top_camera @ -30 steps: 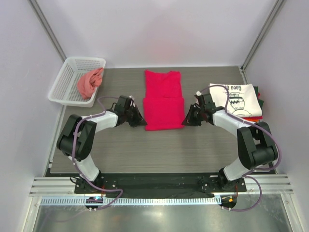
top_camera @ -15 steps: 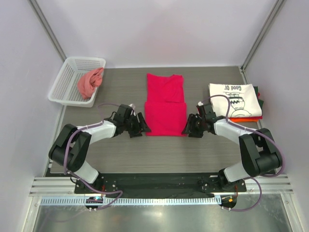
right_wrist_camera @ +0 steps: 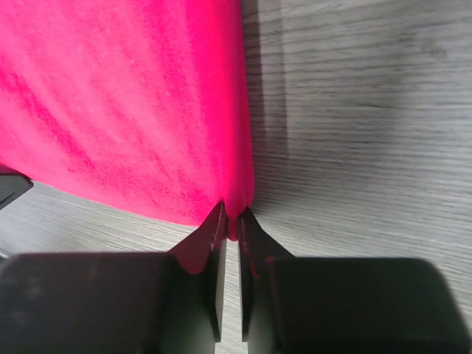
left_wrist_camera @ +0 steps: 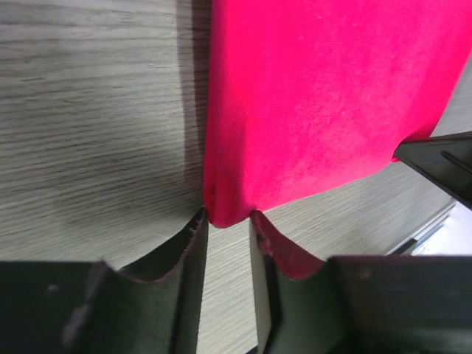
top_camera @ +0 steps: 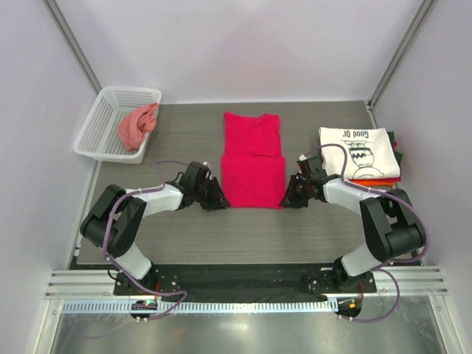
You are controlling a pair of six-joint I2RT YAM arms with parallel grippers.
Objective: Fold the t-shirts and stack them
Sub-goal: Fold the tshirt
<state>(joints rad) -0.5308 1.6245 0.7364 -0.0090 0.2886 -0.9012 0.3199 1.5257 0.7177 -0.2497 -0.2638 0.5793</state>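
Note:
The large crimson-red t-shirt [top_camera: 252, 162] lies folded in a long strip at the table's middle, its near half doubled over. My left gripper [top_camera: 220, 200] is still closing on its near left corner [left_wrist_camera: 317, 96], with the cloth bunched between the tips just above the table. My right gripper [top_camera: 286, 199] is pinched tight on the near right corner [right_wrist_camera: 125, 96]. The white t-shirt with black print [top_camera: 359, 151] lies folded on top of a stack at the right, with orange, red and dark edges [top_camera: 380, 181] showing under it.
A white basket [top_camera: 103, 110] stands at the back left with a crumpled orange-pink shirt [top_camera: 136, 127] inside. Metal frame posts rise at the back corners. The table's near edge runs along the arm bases.
Both grippers pulled the shirt's near edge a little toward the arms a second ago. Since then the shirt has stayed put, and both grippers have shifted slightly at its corners.

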